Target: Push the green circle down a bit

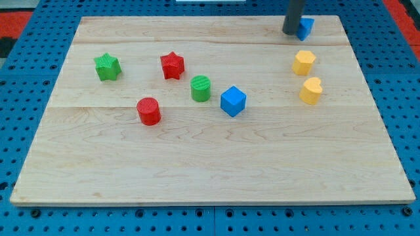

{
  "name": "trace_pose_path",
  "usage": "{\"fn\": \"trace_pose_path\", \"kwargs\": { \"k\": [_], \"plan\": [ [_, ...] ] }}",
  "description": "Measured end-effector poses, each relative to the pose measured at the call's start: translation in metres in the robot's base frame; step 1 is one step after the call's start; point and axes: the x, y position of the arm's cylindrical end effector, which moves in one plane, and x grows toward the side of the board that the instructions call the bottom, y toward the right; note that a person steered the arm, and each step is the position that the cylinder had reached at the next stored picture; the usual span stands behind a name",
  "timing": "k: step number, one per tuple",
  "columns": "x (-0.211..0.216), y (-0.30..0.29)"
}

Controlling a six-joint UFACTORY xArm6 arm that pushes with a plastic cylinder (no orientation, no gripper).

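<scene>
Green circle (pixel 201 88) sits on the wooden desk (pixel 216 157) a little toward the view's left of centre, upright on its flat end. Just beside it toward the view's right is a blue cube (pixel 232 101), close but apart. A red star (pixel 172 65) lies near it toward the view's upper left, and a red circle (pixel 149 111) toward the lower left. A green star (pixel 107 67) rests farther toward the view's left.

My tip (pixel 291 33) is the tool here (a plain dark rod, with nothing to spread or pinch) and it stands at the view's top right, well apart from the green circle. It is touching or just beside a small blue block (pixel 306 27), partly hidden behind it, whose shape I cannot make out. Below that lie two yellow blocks, one (pixel 303 62) above the other (pixel 311 90); the lower looks heart-shaped.
</scene>
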Motion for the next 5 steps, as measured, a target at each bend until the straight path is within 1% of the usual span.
{"fn": "trace_pose_path", "kwargs": {
  "k": [1,2,4,5],
  "plan": [
    [0.003,-0.070],
    [0.020,-0.117],
    [0.087,-0.148],
    [0.108,-0.155]
  ]
}}
